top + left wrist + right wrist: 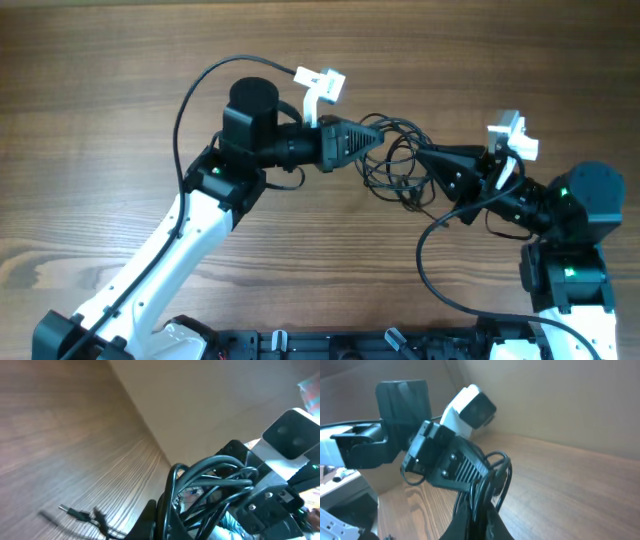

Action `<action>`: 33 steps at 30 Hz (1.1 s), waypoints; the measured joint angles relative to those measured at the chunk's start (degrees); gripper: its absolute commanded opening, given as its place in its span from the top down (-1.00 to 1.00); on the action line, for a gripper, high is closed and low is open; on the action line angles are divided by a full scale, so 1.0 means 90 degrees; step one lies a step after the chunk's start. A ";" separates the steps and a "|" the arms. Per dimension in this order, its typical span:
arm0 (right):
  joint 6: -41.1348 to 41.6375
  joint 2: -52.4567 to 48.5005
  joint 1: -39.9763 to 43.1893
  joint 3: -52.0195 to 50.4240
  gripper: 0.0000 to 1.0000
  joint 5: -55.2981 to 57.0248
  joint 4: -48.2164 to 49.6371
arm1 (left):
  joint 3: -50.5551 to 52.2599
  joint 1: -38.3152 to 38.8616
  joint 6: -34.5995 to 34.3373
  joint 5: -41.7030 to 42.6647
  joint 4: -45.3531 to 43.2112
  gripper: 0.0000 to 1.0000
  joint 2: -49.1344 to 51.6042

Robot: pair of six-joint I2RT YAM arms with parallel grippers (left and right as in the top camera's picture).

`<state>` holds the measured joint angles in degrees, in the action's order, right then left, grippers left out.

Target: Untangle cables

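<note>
You have the cables (395, 165) bunched in a loose knot of loops between the two arms, over the middle of the bench (100, 80). Your left pincer (372, 141) looks clenched on one side of the bundle and your right pincer (428, 157) on the other. Their tips are near each other, with loops spilling out between and below them.

The risk, as I judge it, is in the pull. If you draw the arms apart while both grips bear on strands that cross inside the knot, you cinch it tight instead of opening it. Cords this thin can also slip from a grip or strain at a plug. With the tips so close, a twist of either wrist can knock one pincer against the other or wind a loop round a finger.

The overhead view gives you the layout: which arm holds which side, and where the loops spread. It tells you nothing of height. The left wrist view shows several strands arching close past the lens. Low on the wood a plug end (75, 512) trails free beside its shadow; whether it rests on the bench or hangs just above, I cannot tell. The right wrist view shows strands running up from your own fingers to the ribbed nose of the left pincer, a link the overhead blurs.
</note>
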<state>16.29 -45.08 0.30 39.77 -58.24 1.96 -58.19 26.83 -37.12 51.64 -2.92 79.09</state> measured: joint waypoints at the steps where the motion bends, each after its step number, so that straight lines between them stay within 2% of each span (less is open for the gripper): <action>1: 0.0041 -0.0005 -0.0005 -0.0022 0.91 0.0000 0.0233 | -0.0015 0.0000 0.0002 -0.0056 0.0124 0.92 -0.0027; 4: 0.0192 -0.0010 -0.0022 -0.0034 0.91 0.0180 0.0500 | -0.0058 0.0000 0.0153 -0.0083 0.0452 0.92 -0.0075; 6: 0.0359 -0.0010 -0.0036 -0.0034 0.91 0.0457 0.0520 | -0.0066 -0.0007 0.0627 0.0085 0.0551 0.92 -0.0073; 9: 0.0529 -0.0010 -0.0073 -0.0036 0.53 0.0704 0.0678 | -0.0083 -0.0061 0.1557 0.0469 0.0872 0.92 -0.0073; 10: 0.0515 -0.0005 -0.0063 -0.0032 0.48 0.0838 0.0833 | -0.0087 -0.0075 0.1892 0.0537 0.1071 0.92 -0.0073; 11: 0.0546 0.0078 0.0015 0.0017 0.22 0.1093 0.0991 | -0.0029 -0.0170 0.2198 0.0532 0.1287 0.92 -0.0036; 12: 0.0539 0.0126 0.0022 0.0027 0.10 0.1197 0.1003 | 0.0019 -0.0250 0.2412 0.0508 0.1328 0.92 0.0056; 15: 0.0520 0.0146 0.0022 0.0034 -0.11 0.1350 0.0799 | 0.0068 -0.0287 0.2645 0.0449 0.1107 0.92 0.0117; 20: 0.0204 0.0148 0.0022 0.0075 -0.18 0.1387 -0.0321 | 0.0080 -0.0287 0.2790 0.0440 0.0301 0.92 0.0117; 22: -0.0333 0.0143 0.0022 0.0083 -0.19 0.1409 -0.0891 | 0.0092 -0.0287 0.2790 0.0491 -0.0112 0.92 0.0117; 25: -0.1345 0.0141 0.0022 0.0083 -0.18 0.1047 -0.1088 | 0.0092 -0.0287 0.2786 0.0546 -0.0505 0.92 0.0100; 28: -0.3019 0.0141 0.0022 0.0083 -0.20 0.0391 -0.1263 | 0.0092 -0.0287 0.2681 0.0588 -0.0549 0.92 0.0092; 30: -0.4466 0.0141 0.0022 0.0085 -0.23 -0.0148 -0.1552 | 0.0092 -0.0287 0.2550 0.0588 -0.0551 0.92 0.0092; 33: -0.5969 0.0141 0.0022 0.0097 -0.23 -0.0554 -0.2074 | 0.0092 -0.0260 0.2370 0.0760 -0.0646 0.92 0.0092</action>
<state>-37.43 -43.81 0.49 40.64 -63.22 -16.71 -57.36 24.49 -15.79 58.48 -8.73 79.92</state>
